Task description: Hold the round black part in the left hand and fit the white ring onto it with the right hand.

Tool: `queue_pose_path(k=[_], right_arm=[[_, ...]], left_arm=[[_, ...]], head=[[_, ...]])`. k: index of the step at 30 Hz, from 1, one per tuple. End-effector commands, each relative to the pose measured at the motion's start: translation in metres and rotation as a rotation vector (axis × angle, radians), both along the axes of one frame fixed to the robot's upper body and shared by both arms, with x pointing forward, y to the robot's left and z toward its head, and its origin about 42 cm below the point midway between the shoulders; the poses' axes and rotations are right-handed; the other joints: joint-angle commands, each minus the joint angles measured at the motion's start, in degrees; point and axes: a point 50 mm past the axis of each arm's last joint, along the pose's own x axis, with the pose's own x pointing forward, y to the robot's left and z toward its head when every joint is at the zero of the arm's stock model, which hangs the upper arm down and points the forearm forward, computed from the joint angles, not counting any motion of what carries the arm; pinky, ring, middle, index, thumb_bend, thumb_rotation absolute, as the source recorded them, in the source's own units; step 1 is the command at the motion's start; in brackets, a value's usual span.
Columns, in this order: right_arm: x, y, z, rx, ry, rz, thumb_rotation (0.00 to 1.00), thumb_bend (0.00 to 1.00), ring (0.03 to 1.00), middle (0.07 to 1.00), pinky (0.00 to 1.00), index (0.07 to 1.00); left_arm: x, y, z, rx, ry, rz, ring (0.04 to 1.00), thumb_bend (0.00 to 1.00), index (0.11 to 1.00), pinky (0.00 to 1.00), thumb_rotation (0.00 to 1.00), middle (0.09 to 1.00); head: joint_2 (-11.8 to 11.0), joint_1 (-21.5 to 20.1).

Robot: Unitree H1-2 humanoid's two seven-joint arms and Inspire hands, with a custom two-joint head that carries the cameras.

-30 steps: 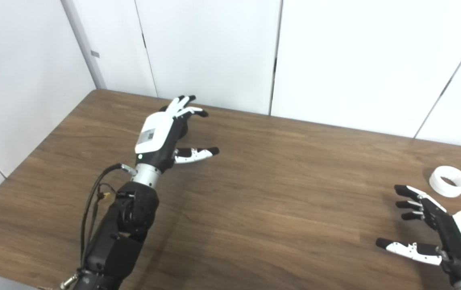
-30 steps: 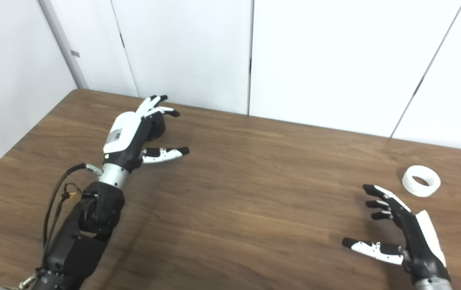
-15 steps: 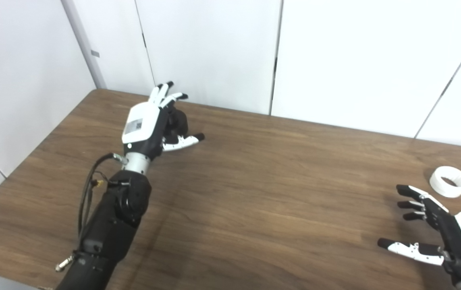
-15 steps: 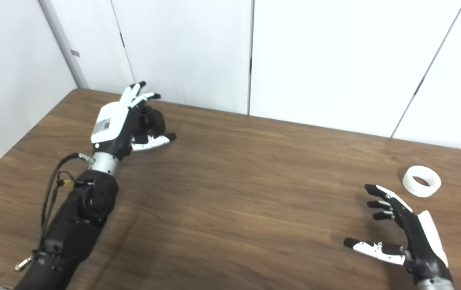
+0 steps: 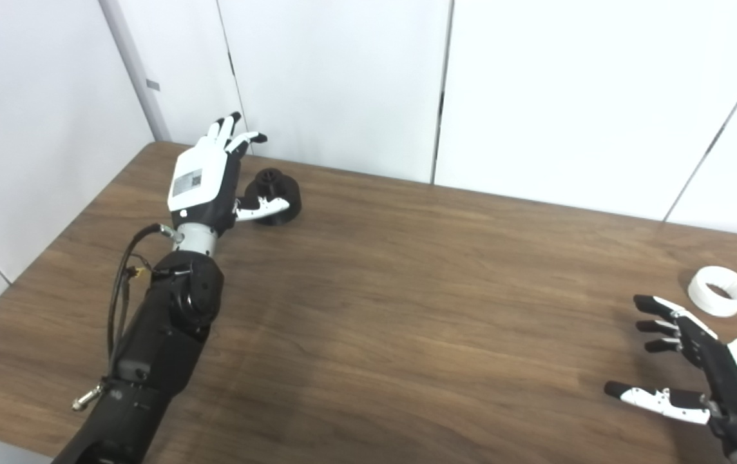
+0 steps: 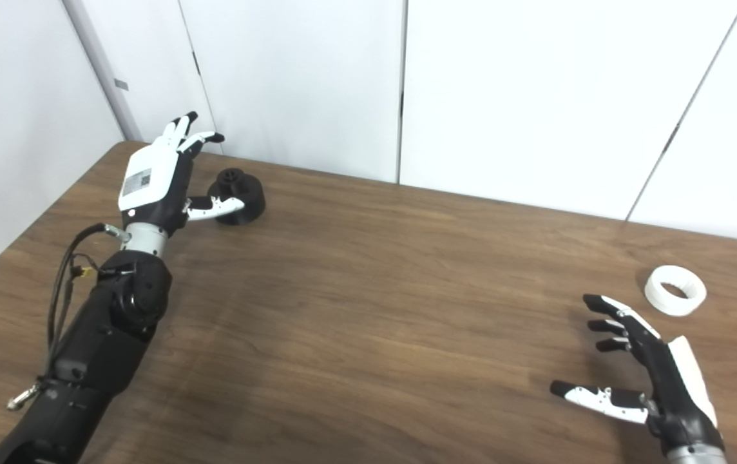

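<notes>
The round black part (image 5: 273,195) stands on the wooden table (image 5: 407,309) near its far left corner, a small knob on top. My left hand (image 5: 209,174) is just left of it, open, fingers spread upward and thumb reaching across the part's front; I cannot tell if the thumb touches it. The white ring (image 5: 719,290) lies flat at the table's right side. My right hand (image 5: 697,364) hovers open in front of the ring and a little to its left, apart from it, holding nothing.
White wall panels (image 5: 536,84) rise right behind the table's far edge, close to my left hand. A black cable (image 5: 120,283) loops beside the left forearm. The table's left edge runs diagonally near that arm.
My left hand has moved left and toward the far edge, uncovering the black part, which it hid a second ago. The right hand has barely shifted; the ring has not moved.
</notes>
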Motion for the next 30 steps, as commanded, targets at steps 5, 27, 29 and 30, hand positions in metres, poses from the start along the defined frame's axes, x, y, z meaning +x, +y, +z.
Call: queue_pose_path(k=[5, 27, 29, 30], right_arm=[[0.011, -0.003, 0.022, -0.001, -0.098, 0.029, 0.12, 0.74, 0.743, 0.821, 0.64, 0.804], [0.011, -0.005, 0.026, -0.019, -0.102, 0.023, 0.12, 0.75, 0.746, 0.82, 0.65, 0.8], [0.01, -0.005, 0.027, -0.022, -0.1, 0.022, 0.12, 0.74, 0.745, 0.82, 0.65, 0.801], [0.01, -0.005, 0.027, -0.025, -0.099, 0.019, 0.12, 0.74, 0.745, 0.82, 0.66, 0.801]], left_arm=[[0.016, 0.013, 0.031, 0.044, -0.068, 0.017, 1.0, 0.92, 0.737, 0.91, 0.38, 0.968], [0.037, 0.019, 0.026, 0.089, 0.077, 0.09, 1.0, 0.98, 0.753, 0.89, 0.46, 0.975], [0.039, 0.02, 0.025, 0.098, 0.096, 0.102, 1.0, 1.0, 0.775, 0.9, 0.47, 0.99], [0.04, 0.021, 0.024, 0.104, 0.108, 0.112, 1.0, 1.0, 0.783, 0.91, 0.47, 0.995]], head=[[0.1, 0.1], [-0.1, -0.6], [-0.1, -0.6], [-0.1, -0.6]])
